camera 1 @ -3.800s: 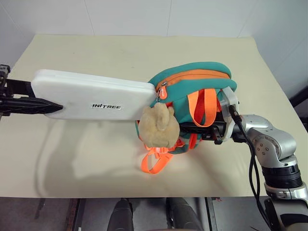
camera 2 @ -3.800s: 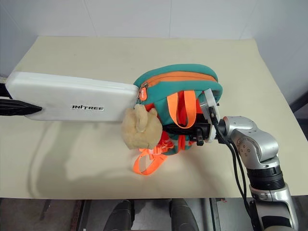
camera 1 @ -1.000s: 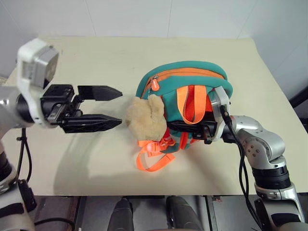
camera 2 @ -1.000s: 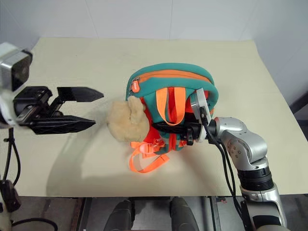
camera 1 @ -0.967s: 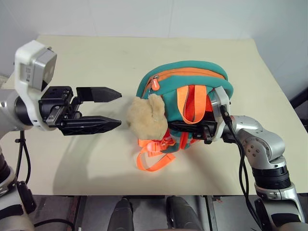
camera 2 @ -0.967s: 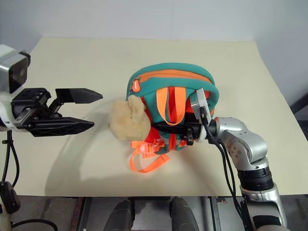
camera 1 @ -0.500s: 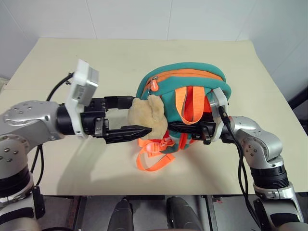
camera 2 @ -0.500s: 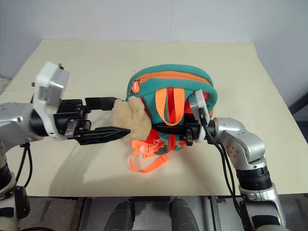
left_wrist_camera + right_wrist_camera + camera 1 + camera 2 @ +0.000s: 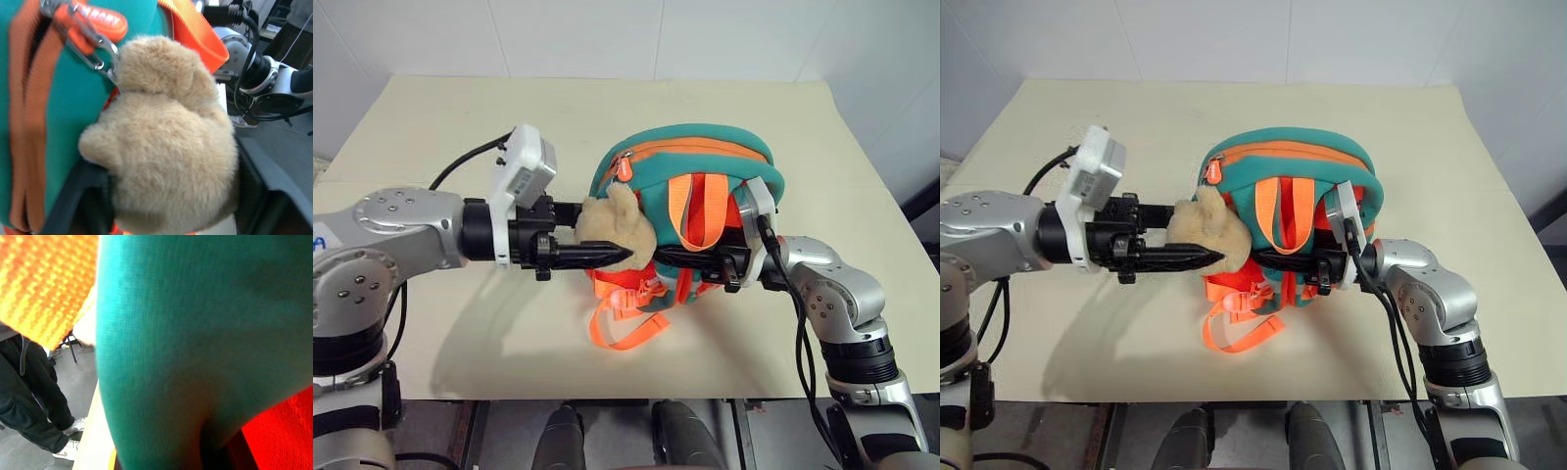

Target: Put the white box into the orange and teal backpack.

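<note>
The orange and teal backpack (image 9: 705,162) stands upright over the table, and my right gripper (image 9: 674,260) is shut on its back side among the orange straps. A tan plush toy (image 9: 619,223) hangs from the zipper pull (image 9: 626,168) on the backpack's left. My left gripper (image 9: 605,235) reaches in from the left and is closing on that toy, one black finger (image 9: 592,257) in front of it and the other behind. In the left wrist view the plush toy (image 9: 166,161) sits right between the fingers. The white box is hidden from view.
The cream table (image 9: 431,127) has open room to the left and behind the backpack. A loop of orange strap (image 9: 622,328) trails onto the table toward the front edge. A person's legs (image 9: 29,396) stand beyond the table in the right wrist view.
My left gripper moved right to the plush toy and its open fingers are closing on it. The white box, earlier at the backpack's mouth, is gone from view. The right arm stayed still.
</note>
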